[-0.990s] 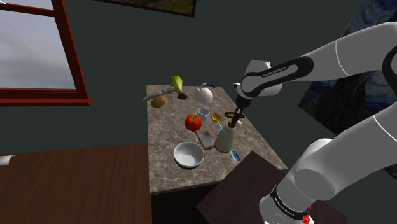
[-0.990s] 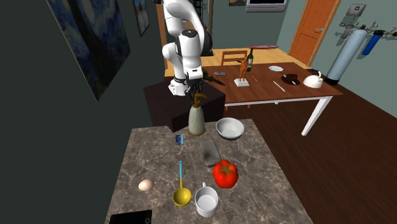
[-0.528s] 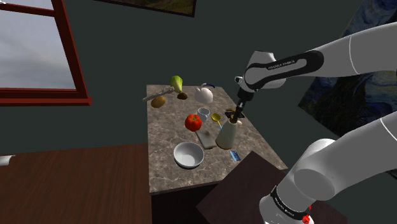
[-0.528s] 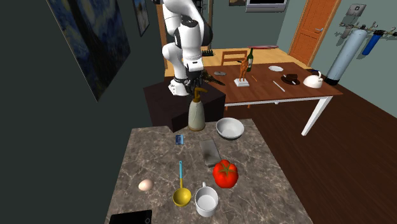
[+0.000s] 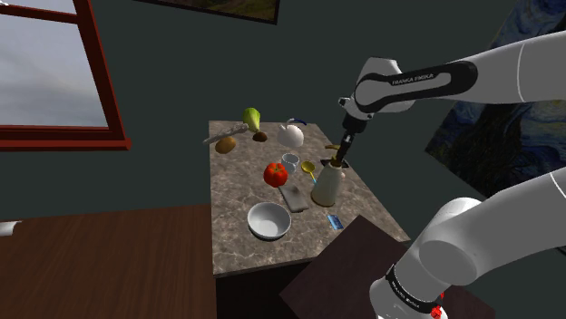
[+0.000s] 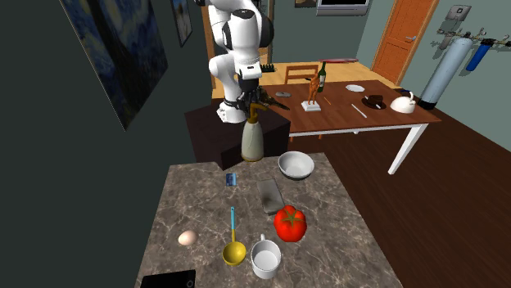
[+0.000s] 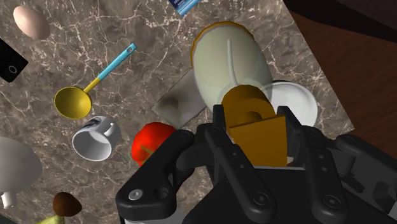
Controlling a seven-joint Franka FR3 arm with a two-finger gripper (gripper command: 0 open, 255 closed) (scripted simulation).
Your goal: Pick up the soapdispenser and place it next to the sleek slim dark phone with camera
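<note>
The soap dispenser (image 6: 252,141), a cream bottle with an amber pump head, hangs upright with its long axis vertical, straight below the gripper (image 6: 250,114). The wrist view shows the two black fingers (image 7: 219,130) clamped on the pump head from either side. The bottle's base seems just clear of the marble table (image 6: 344,213), near its far edge in the second exterior view, though I cannot be sure of the gap.

The coming move turns on the dark phone (image 6: 168,280). In that view it lies flat at about 7 o'clock from the bottle, well apart, at the table's near edge. The carry therefore has to cross most of the tabletop.

On that line sit a small blue item (image 6: 231,179), a blue-handled yellow ladle (image 6: 233,245) and an egg (image 6: 187,238). The egg is at 1 o'clock from the phone and the ladle's cup at 2 o'clock.

At 4 o'clock from the bottle stands a white bowl (image 6: 296,164), empty. At 6 o'clock come a grey slab (image 6: 270,196), a tomato (image 6: 289,222) and a white mug (image 6: 265,260), which also looks empty. The ladle's cup holds nothing.
</note>
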